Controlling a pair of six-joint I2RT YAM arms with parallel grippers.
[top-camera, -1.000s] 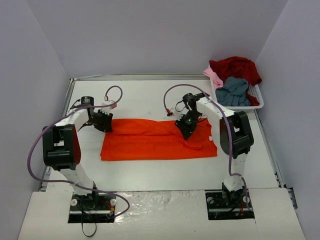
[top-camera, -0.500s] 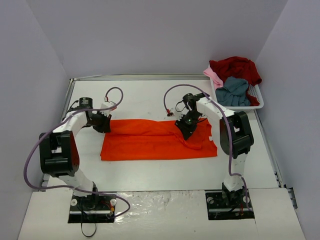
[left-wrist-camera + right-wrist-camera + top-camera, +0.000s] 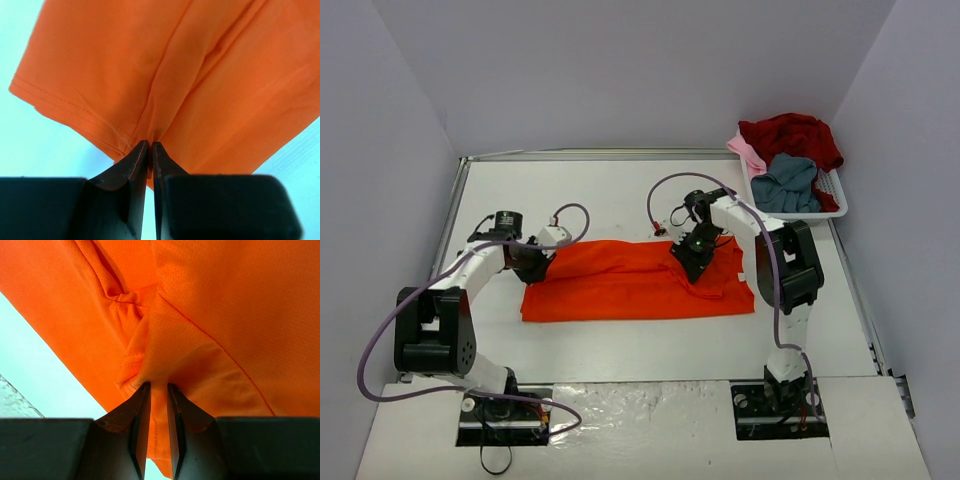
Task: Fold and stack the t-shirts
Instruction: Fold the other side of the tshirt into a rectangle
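Left jaws clenched on the middle of the left edge of the orange-red t-shirt (image 3: 620, 285), hem pinched between the tips. Shirt lies spread across the middle of the desk (image 3: 620, 190), long side running left to right. Right jaws grasp a bunched fold near its far right. Right arm (image 3: 782, 262) hangs over the shirt's right edge. Far right corner: white slatted basket (image 3: 833, 188) with a pale pink t-shirt (image 3: 747, 150) draped over the rim, a grey-blue t-shirt (image 3: 788, 180) and a dark red t-shirt (image 3: 790, 132), well apart from the orange one.

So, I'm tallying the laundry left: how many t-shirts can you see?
4: the orange one spread on the table; dark red, grey-blue and pink heaped in the basket. Others may lie hidden underneath.
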